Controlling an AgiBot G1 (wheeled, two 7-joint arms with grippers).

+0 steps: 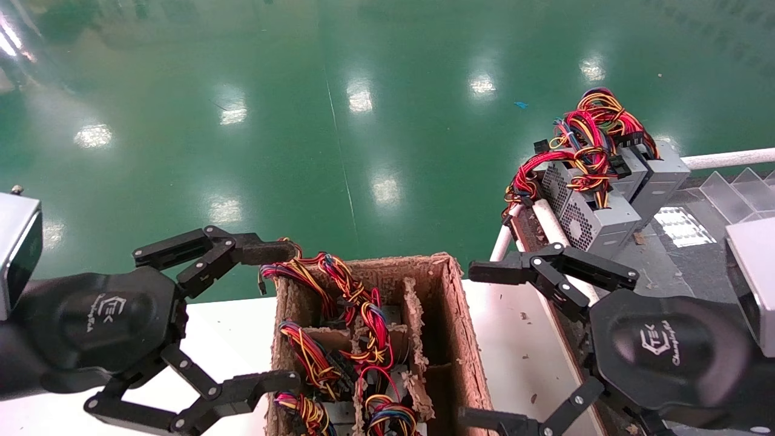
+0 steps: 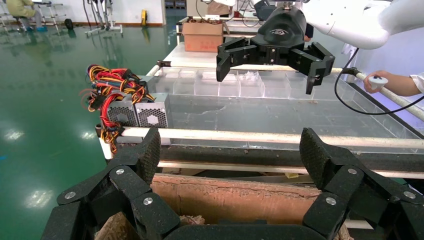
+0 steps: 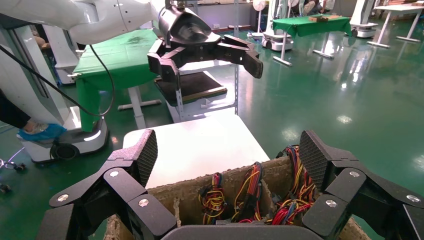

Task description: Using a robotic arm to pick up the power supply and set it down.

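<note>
My left gripper (image 1: 266, 315) jaws wide open, empty, beside cardboard box (image 1: 451, 339) on white tabletop (image 1: 224, 339), my right gripper (image 1: 484, 345) jaws spread wide, empty, power supply (image 1: 590, 215) on conveyor (image 1: 684, 254) edge, wires trailing.

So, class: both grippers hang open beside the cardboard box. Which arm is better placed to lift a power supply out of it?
Probably the left. The left gripper opens onto the box side where the wired power supplies sit; the right gripper faces an apparently empty compartment.
</note>
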